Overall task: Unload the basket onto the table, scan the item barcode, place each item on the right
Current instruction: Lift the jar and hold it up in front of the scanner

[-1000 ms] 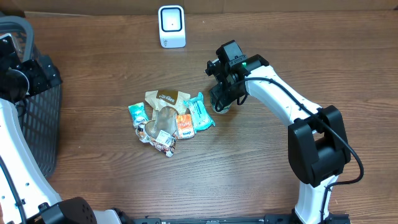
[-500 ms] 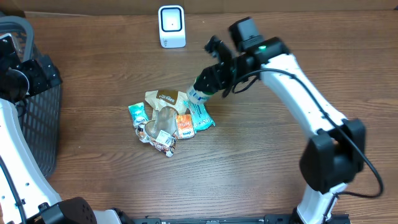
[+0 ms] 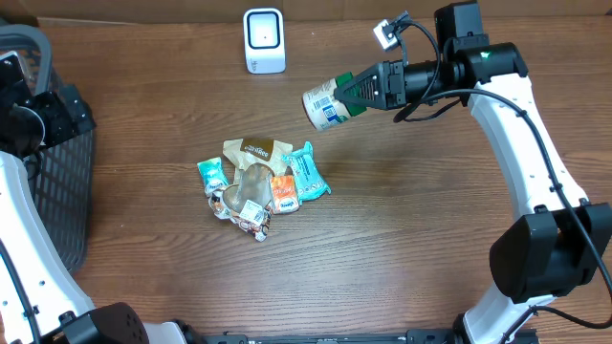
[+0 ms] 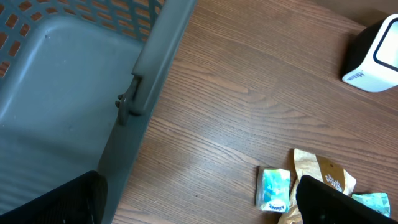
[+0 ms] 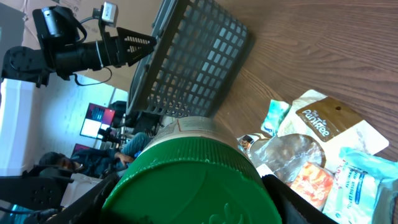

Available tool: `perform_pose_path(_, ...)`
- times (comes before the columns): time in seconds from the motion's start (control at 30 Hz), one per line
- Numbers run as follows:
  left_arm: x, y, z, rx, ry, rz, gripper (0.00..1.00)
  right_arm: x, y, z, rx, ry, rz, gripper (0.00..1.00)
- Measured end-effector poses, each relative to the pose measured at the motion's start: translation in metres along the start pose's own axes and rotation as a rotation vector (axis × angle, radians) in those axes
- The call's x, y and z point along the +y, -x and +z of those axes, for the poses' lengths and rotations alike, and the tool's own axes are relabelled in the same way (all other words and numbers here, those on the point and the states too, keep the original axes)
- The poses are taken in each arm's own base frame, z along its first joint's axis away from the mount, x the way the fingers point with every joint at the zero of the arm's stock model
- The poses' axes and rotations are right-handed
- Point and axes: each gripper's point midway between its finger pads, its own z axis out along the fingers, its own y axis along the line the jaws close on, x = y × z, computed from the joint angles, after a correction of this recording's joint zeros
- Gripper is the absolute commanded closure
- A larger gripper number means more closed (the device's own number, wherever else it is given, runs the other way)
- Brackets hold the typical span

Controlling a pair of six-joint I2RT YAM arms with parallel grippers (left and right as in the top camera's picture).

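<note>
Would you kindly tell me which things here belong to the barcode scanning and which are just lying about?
In the job: green-lidded bottle, clamped in the right gripper; white scanner.
Lying about: pile of snack packets; grey basket.

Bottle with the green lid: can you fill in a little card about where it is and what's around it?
Bottle: green cap, sideways in the air, gripped by the right hand
Scanner: white, standing at the back
Snack packets: heaped in the middle
Basket: dark, far left
Left hand: open, empty, by the basket
</note>
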Motion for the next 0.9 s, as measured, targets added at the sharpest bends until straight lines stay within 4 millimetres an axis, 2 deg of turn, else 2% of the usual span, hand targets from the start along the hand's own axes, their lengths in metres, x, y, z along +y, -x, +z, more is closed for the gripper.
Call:
perform_pose_path(0.23, 0.000, 0.000, 0.000, 0.000, 0.000, 0.000, 0.00, -0.014, 0.003, -0.001, -0.007, -0.081, -0.002, 0.91)
perform_pose_path(0.43, 0.000, 0.000, 0.000, 0.000, 0.000, 0.000, 0.00, -0.048, 0.019, -0.001, -0.057, -0.342, 0.061, 0.88)
perform_pose_path(0.5, 0.000, 0.000, 0.000, 0.000, 0.000, 0.000, 0.00, -0.050, 0.034, 0.001, -0.091, -0.480, 0.027, 0.87)
perform_pose_path(0.57, 0.000, 0.000, 0.000, 0.000, 0.000, 0.000, 0.00, -0.047, 0.050, 0.006, -0.129, -0.596, -0.037, 0.91)
perform_pose_path(0.63, 0.000, 0.000, 0.000, 0.000, 0.000, 0.000, 0.00, -0.043, 0.073, 0.014, -0.201, -0.745, -0.156, 0.94)
perform_pose_path(0.73, 0.000, 0.000, 0.000, 0.000, 0.000, 0.000, 0.01, -0.035, 0.093, 0.030, -0.281, -0.892, -0.300, 0.94)
perform_pose_path(0.83, 0.000, 0.000, 0.000, 0.000, 0.000, 0.000, 0.01, -0.021, 0.124, 0.048, -0.411, -1.011, -0.476, 0.90)
perform_pose_path(0.87, 0.000, 0.000, 0.000, 0.000, 0.000, 0.000, 0.00, -0.022, 0.135, 0.054, -0.452, -1.051, -0.536, 0.85)
perform_pose_path(0.9, 0.000, 0.000, 0.000, 0.000, 0.000, 0.000, 0.01, -0.023, 0.138, 0.055, -0.461, -1.064, -0.552, 0.85)
